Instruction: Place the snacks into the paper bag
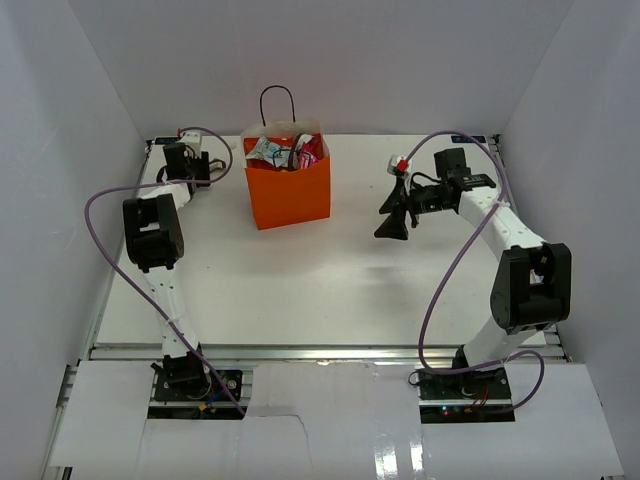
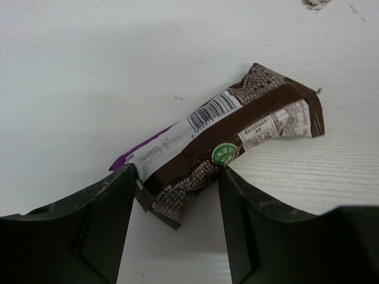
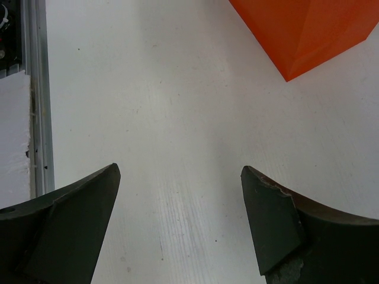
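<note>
Table (image 1: 300,290): white, walled in on three sides; nothing loose shows on its open middle in the top view.
Paper bag (image 1: 288,190): bright orange, upright at the far centre, mouth open, one black handle standing up. In the right wrist view only a lower corner of it shows (image 3: 308,29).
Right gripper (image 3: 180,177): fingers wide apart, holding nothing, over bare table to the right of the bag and well apart from it.
Left gripper (image 2: 176,177): low at the far left corner, left of the bag. Fingers apart, standing either side of the packet's near end; the wrapper shows no squeeze.
Snacks in the bag (image 1: 285,152): several packets, pale, pink and red, crowd the mouth.
Dark brown packet (image 2: 237,136): lies flat on the table, angled away from the left claw, barcode side up, a purple edge showing.
Step in hand: probably the grasp of the last loose snack I can see.
Next move: close on the packet's end, lift clear, carry it right to above the bag's mouth and release there. The thin wrapper may slip from an end grip, and the handle should be avoided.
</note>
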Robot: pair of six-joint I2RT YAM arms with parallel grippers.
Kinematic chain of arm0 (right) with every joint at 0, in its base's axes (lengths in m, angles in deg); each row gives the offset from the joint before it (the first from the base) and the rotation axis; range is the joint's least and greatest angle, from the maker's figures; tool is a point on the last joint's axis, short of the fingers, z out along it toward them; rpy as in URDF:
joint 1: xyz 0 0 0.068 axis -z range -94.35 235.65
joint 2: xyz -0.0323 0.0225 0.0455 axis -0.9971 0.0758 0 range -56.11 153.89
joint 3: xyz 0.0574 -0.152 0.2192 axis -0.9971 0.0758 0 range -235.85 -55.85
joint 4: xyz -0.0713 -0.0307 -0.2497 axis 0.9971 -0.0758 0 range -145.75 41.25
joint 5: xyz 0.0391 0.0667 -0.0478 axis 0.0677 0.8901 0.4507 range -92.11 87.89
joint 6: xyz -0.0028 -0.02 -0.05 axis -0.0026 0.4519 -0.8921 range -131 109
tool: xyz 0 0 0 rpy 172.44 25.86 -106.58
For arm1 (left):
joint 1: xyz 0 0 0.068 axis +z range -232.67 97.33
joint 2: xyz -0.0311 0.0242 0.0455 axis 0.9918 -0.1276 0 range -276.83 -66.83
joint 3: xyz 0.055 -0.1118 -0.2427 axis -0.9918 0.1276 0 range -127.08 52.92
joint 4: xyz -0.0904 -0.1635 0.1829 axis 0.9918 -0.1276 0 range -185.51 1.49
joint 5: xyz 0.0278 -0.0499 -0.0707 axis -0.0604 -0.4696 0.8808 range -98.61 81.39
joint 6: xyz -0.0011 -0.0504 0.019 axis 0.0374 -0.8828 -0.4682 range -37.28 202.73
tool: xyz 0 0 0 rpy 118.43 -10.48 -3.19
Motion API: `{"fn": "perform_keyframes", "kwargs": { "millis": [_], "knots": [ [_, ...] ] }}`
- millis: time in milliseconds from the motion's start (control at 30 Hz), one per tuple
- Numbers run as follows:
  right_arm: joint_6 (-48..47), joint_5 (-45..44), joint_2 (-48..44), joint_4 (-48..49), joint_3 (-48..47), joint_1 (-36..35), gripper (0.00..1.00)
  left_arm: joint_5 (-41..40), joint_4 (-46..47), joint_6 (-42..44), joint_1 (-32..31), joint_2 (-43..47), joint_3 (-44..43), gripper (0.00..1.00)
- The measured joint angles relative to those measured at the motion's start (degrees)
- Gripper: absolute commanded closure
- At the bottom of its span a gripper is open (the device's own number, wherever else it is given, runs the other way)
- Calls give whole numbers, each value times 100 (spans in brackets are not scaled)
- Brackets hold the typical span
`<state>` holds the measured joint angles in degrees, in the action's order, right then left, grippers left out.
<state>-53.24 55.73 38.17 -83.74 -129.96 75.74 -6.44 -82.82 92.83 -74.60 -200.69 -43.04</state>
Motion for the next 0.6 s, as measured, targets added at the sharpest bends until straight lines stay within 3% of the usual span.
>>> {"fn": "perform_keyframes", "kwargs": {
  "millis": [33, 200, 267, 400, 600],
  "knots": [
    [0, 20, 0, -7, -17, 11, 12, 15, -9, 0, 0, 0, 0, 37],
    [0, 98, 0, -24, -48, 15, 12, 131, -4, -96, -2, 2, 13, 71],
    [2, 118, 0, -55, -48, 15, 12, 168, 22, -195, -4, 39, 83, 80],
    [20, 190, -37, -109, -48, 15, 12, 249, 92, -459, -4, 348, 562, 87],
    [48, 323, -463, -151, -20, 15, 13, 328, -20, -1043, -7, 1320, 1725, 91]
  ]
}}
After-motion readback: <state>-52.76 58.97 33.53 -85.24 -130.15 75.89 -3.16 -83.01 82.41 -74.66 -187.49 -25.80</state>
